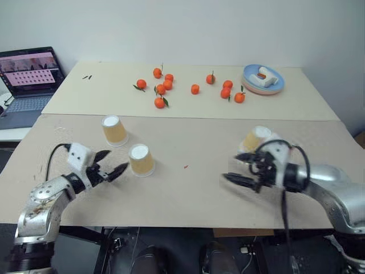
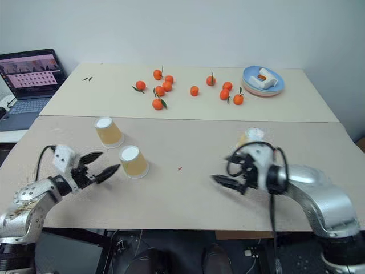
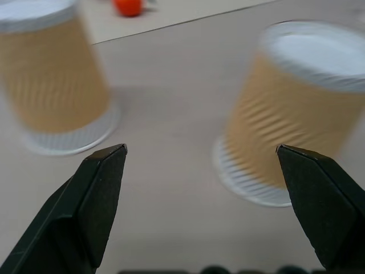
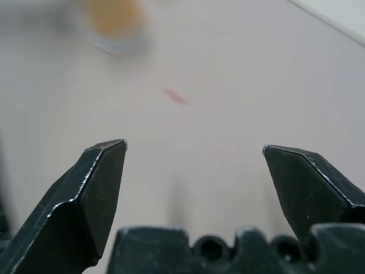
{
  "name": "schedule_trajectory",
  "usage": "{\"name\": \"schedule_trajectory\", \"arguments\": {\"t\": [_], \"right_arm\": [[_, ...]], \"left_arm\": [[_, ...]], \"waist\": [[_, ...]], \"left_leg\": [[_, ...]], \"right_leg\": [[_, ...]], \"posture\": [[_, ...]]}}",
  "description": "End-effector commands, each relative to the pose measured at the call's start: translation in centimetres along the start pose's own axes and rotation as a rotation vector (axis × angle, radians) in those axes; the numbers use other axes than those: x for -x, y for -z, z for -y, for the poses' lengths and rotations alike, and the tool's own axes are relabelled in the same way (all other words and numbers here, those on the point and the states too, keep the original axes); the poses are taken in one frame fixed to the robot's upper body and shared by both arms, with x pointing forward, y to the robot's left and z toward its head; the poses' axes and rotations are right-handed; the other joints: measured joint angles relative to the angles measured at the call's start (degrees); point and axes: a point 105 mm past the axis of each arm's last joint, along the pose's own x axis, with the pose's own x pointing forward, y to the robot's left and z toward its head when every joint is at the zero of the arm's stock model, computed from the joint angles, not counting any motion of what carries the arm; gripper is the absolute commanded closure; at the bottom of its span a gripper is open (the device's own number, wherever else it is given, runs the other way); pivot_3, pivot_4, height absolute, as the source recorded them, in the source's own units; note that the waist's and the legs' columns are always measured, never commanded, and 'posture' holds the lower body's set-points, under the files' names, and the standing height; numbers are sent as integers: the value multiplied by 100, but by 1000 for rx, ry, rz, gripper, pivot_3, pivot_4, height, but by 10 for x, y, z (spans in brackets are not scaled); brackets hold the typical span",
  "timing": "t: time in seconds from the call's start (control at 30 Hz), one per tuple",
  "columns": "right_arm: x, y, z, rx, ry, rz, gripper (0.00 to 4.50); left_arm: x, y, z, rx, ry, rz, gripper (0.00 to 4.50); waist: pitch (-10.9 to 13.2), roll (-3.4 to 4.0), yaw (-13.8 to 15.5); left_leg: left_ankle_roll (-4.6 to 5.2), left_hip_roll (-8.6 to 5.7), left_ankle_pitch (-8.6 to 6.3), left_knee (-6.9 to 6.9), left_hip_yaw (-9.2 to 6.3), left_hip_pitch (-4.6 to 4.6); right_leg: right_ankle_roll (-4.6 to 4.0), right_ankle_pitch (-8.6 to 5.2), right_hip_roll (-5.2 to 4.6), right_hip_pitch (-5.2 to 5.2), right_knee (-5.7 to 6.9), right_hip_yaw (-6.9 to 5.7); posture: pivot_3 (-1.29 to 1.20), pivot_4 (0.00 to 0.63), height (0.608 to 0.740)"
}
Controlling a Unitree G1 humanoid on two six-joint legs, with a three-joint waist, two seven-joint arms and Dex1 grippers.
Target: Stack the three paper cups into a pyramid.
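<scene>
The left gripper (image 1: 110, 166) gapes empty with the near cup (image 1: 141, 160) at its 3 o'clock — it should straddle mid-wall, squeezing gently. The right gripper (image 1: 244, 169) hangs released too.

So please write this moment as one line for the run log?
cups: three paper cups upside down, apart, unstacked | left claw: open, empty, beside near cup | right claw: open, empty

Both eye views look down from above onto the table (image 1: 188, 188). Each wrist view sits low and close over it, sharing that same tabletop.
</scene>
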Motion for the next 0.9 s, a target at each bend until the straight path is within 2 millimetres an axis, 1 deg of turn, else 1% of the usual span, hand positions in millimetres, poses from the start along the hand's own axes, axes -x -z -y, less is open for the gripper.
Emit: {"name": "schedule_trajectory", "arguments": {"t": [0.03,0.1,0.2,0.33,0.47,0.67,0.73,0.9], "right_arm": [[-18,-17,0,63,-38,9,0],[-21,-22,1,75,-45,22,0],[-19,-22,5,80,-27,17,0],[-11,-15,10,63,16,4,0],[-2,-5,14,35,69,-12,0],[11,3,19,16,146,-32,0],[14,3,20,14,164,-32,0],[25,5,25,-5,225,-29,0]], "left_arm": [[1,-13,22,-92,187,-32,19],[-3,-18,27,-115,244,-39,19],[-11,-24,26,-147,286,-43,19],[-25,-31,26,-206,335,-32,19],[-43,-52,32,-231,403,27,19],[-65,-63,43,-263,490,59,19],[-68,-64,44,-263,503,61,19],[-70,-59,41,-259,509,37,19]], "waist": [[2,-6,62],[2,-5,150],[3,-5,266],[3,-6,258],[3,-6,252],[3,-6,231],[3,-7,214],[3,-7,191]], "left_leg": [[0,-2,0,-3,-4,-1],[1,-11,0,-2,0,-22],[2,-17,1,-1,-1,-34],[3,-21,1,-2,-3,-48],[3,-19,1,-1,-8,-53],[4,-20,2,0,-8,-53],[4,-19,2,0,-9,-53],[5,-19,2,1,-10,-52]], "right_leg": [[-1,0,0,2,-6,-2],[-3,1,0,-15,-8,-15],[0,0,-1,-10,-33,-46],[4,2,3,-8,-47,-61],[4,2,10,-7,-49,-73],[6,2,12,-6,-49,-71],[6,2,13,-6,-49,-71],[6,1,14,-5,-48,-71]], "posture": [[0,150,703],[0,150,703],[0,150,703],[0,150,703],[0,150,703],[0,150,703],[0,150,703],[0,150,703]]}}
